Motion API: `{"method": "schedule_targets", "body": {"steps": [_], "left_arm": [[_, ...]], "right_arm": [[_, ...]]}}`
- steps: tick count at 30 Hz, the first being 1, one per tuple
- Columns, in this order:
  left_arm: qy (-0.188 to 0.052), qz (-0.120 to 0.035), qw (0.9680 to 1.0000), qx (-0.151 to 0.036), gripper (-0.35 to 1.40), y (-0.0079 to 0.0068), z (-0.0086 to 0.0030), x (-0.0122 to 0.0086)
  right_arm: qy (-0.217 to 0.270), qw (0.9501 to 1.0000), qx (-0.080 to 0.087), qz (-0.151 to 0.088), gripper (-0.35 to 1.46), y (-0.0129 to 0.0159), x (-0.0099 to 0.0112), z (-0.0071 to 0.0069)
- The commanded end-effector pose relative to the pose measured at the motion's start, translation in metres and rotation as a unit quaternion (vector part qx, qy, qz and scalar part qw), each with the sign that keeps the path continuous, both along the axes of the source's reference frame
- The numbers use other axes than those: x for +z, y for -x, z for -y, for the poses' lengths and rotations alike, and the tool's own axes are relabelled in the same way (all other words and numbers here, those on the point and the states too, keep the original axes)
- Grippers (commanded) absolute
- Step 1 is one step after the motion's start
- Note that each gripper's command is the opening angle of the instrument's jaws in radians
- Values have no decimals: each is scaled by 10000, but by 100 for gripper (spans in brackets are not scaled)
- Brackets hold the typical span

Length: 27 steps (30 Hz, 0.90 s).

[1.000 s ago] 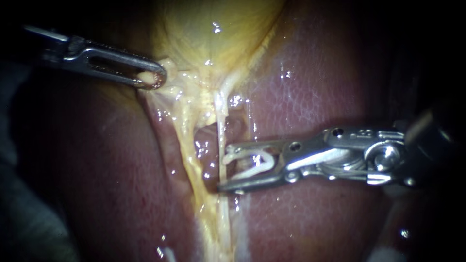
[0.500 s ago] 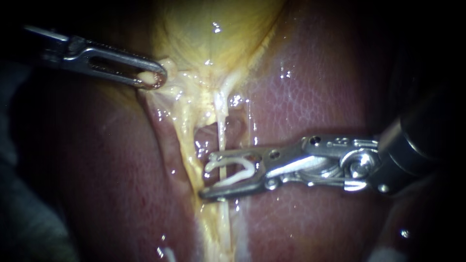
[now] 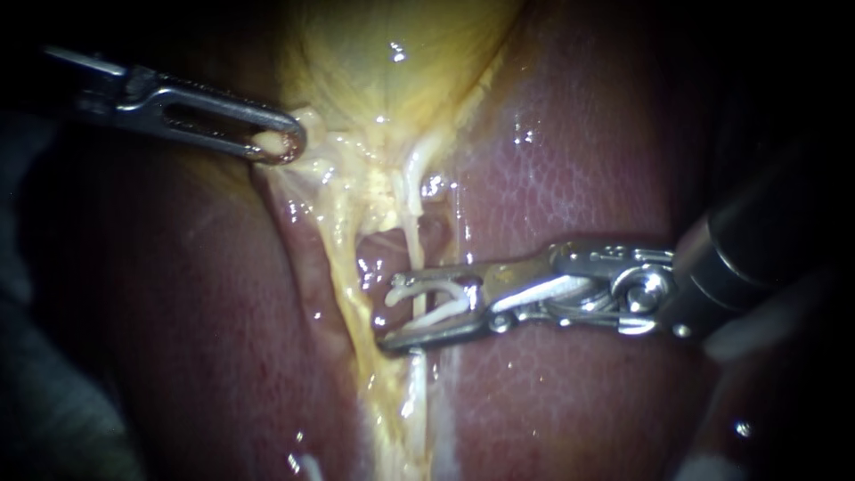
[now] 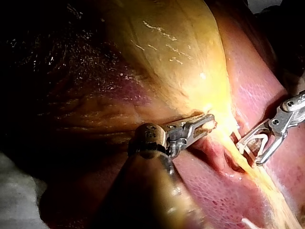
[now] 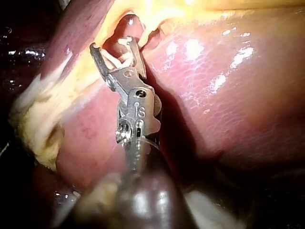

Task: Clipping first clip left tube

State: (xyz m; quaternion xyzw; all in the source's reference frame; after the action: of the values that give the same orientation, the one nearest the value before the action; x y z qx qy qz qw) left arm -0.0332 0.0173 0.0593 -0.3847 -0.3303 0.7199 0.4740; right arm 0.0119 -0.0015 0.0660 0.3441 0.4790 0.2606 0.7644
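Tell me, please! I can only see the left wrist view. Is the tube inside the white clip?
Observer: Yes. In the endoscope view the thin pale tube, which comes from the gallbladder, passes between the two legs of the clip.
Operator: Is the clip squished shut?
Observer: No. The right wrist view shows its two legs apart.
Operator: What's under the right instrument?
Observer: In the endoscope view the right instrument reaches over the liver, and its dark shaft comes in from the right.
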Motion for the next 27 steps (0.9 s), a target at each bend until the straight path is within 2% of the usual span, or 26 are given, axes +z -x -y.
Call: {"method": "schedule_targets", "body": {"steps": [1,5,10,17,23,27], "left_arm": [[0,-1,10000,0,-35,0,0,0],[7,-8,10000,-11,-35,0,0,0],[7,-9,10000,-12,-35,0,0,0],[6,-9,10000,-13,-35,0,1,-1],[6,-9,10000,-13,-35,0,1,-1],[6,-10,10000,-15,-35,1,0,-1]], "right_arm": [[-3,10000,3,3,48,-2,1,-1],[-22,10000,-16,-18,48,-13,3,-1],[-98,9999,-44,-129,49,-28,7,7],[-222,9990,-128,-361,49,-43,3,19],[-331,9976,-138,-593,48,-58,-2,25],[-327,9972,-132,-666,48,-69,-3,31]]}}
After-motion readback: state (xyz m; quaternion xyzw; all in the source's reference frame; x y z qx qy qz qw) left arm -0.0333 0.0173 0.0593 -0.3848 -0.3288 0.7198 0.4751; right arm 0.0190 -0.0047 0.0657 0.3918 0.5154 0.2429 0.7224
